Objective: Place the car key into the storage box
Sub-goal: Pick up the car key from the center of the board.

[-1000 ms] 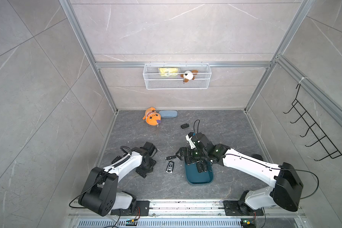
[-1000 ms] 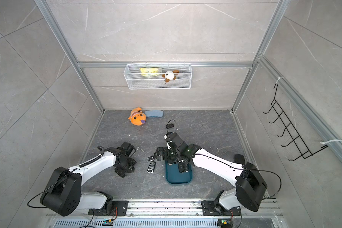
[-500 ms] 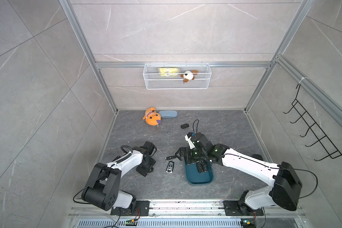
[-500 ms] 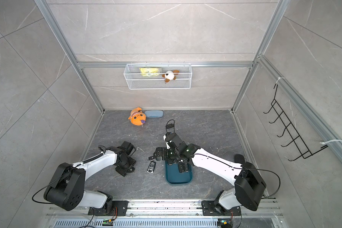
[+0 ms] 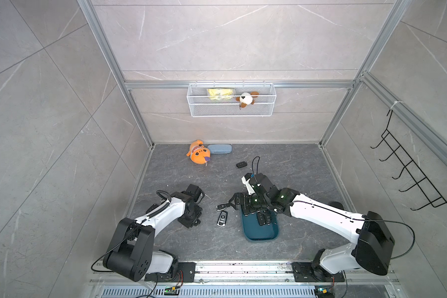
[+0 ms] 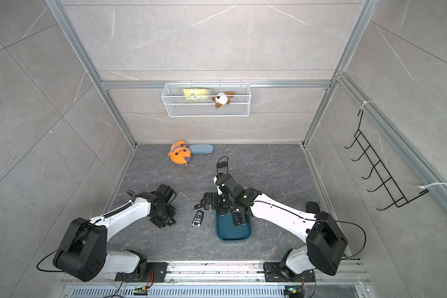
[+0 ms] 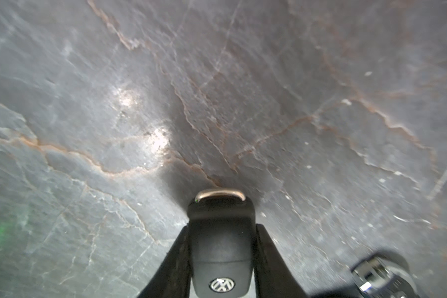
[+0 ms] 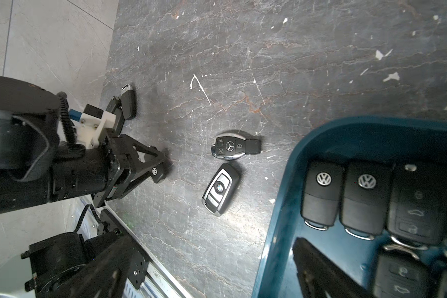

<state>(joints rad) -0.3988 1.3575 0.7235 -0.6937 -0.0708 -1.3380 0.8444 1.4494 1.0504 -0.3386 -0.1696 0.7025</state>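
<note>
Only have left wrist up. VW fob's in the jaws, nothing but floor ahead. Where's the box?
Observer: Toward the right arm's side. The dark teal plastic storage box sits past the left gripper and its black Volkswagen key fob.
Operator: Anything in between?
Observer: Two loose fobs on the floor: a chrome-edged black Mercedes key fob and a silver-and-black BMW key fob.
Operator: Box empty?
Observer: No. Several black key fobs already lie inside.

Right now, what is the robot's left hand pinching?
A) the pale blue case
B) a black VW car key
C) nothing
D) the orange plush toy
B: the left wrist view shows the left gripper shut on the VW car key.
</note>
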